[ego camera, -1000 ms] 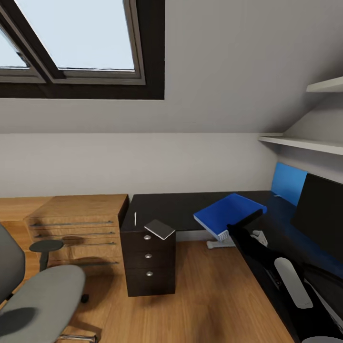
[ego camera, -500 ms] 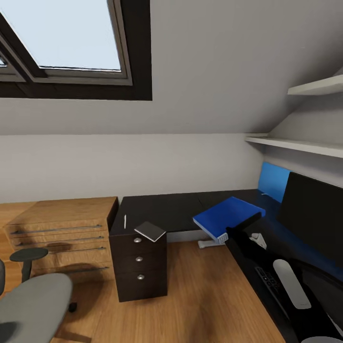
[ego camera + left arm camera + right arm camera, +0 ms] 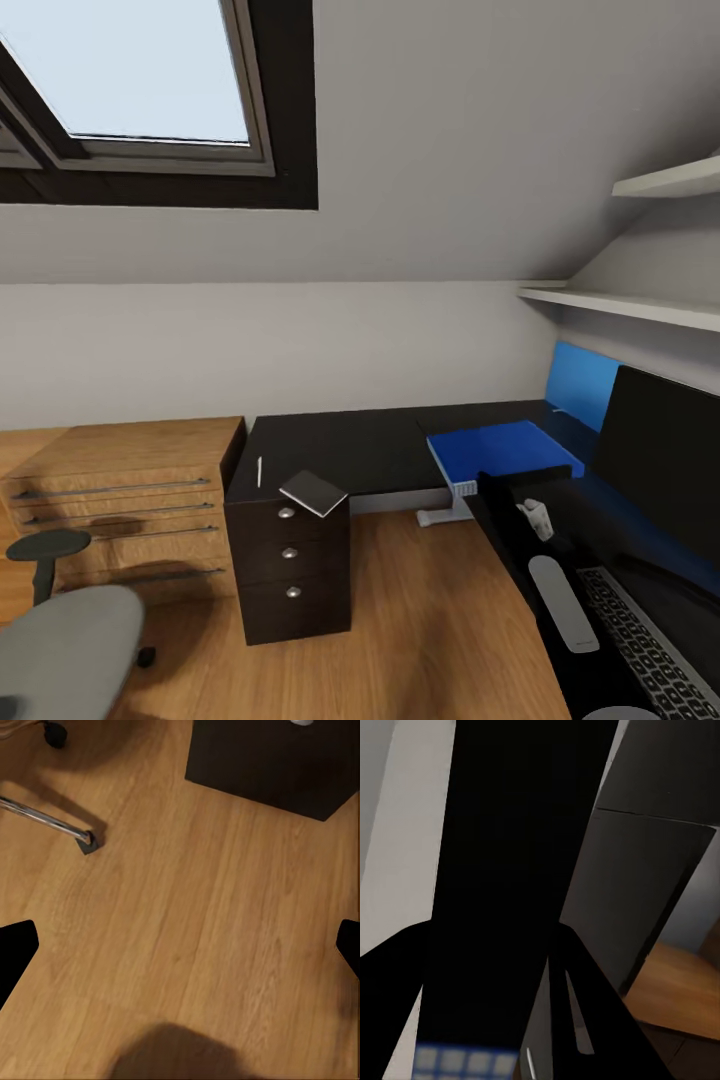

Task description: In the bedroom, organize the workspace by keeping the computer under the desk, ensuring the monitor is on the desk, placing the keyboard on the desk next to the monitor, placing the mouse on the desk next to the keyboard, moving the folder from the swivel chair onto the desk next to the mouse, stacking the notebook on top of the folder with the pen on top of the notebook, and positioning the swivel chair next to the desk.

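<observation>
The blue folder lies level over the black desk near its inner corner; whether it rests on the top I cannot tell. My right gripper is shut on the folder's near edge, and the right wrist view shows its fingers clamped around the folder. The grey notebook and the white pen lie on the desk above the drawer unit. To the right stand the monitor and the keyboard. My left gripper hangs open over the wood floor. The swivel chair is at lower left.
A light-wood cabinet stands left of the desk. Wall shelves hang above the monitor. In the left wrist view a chrome chair leg and the dark drawer unit border open wood floor.
My right arm has moved aside, bringing the keyboard into view. The folder has gone from tilted to level and has moved right and down toward the desk corner with my right gripper.
</observation>
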`<state>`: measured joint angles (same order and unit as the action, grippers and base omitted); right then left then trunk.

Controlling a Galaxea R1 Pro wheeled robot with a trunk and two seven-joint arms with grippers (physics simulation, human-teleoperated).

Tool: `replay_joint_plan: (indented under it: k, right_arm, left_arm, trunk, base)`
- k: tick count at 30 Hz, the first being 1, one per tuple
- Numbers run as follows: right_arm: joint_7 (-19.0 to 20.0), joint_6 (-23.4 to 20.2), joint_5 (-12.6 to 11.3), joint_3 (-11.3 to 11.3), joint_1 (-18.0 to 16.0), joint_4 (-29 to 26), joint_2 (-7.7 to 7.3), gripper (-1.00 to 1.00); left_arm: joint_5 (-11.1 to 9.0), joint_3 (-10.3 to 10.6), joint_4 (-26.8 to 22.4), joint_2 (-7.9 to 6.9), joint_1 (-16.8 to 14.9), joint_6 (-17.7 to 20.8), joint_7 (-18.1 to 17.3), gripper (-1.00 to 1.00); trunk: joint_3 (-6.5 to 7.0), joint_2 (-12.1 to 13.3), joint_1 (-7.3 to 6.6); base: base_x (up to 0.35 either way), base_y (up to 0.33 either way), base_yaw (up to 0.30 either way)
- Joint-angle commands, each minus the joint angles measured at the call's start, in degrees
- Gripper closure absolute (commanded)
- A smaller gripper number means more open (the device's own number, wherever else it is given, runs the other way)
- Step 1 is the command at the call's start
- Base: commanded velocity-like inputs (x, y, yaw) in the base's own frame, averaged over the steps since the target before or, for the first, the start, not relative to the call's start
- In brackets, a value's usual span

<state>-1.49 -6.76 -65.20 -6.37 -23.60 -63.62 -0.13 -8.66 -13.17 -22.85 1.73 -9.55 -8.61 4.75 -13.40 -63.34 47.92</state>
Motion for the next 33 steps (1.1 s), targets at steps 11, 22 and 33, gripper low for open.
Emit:
replay_joint_plan:
  k: [11,22,33]
  right_arm:
    - [-1.02,-0.36,-1.20,-0.40,-0.04,1.12,0.04,1.00]
    - [-1.23,-0.45,-12.56,-1.44,-0.13,3.93,-0.31,1.00]
    - [-1.66,-0.34,-12.85,-2.30,-0.13,4.29,-0.31,1.00]
  left_arm:
    - [-0.57,0.08,0.03,0.20,-0.03,-0.18,0.08,-1.00]
    - [-0.57,0.08,0.06,0.21,-0.03,-0.18,-0.05,-1.00]
    - [-0.57,0.11,0.06,0.20,-0.03,-0.18,-0.09,-1.00]
  trunk:
    - [-0.08,-0.05,0.03]
    - [-0.08,-0.05,0.03]
    - [-0.08,-0.05,0.03]
  base:
    - [0.073,-0.014,0.000]
    - [0.081,-0.009,0.000]
    - [0.079,0.000,0.000]
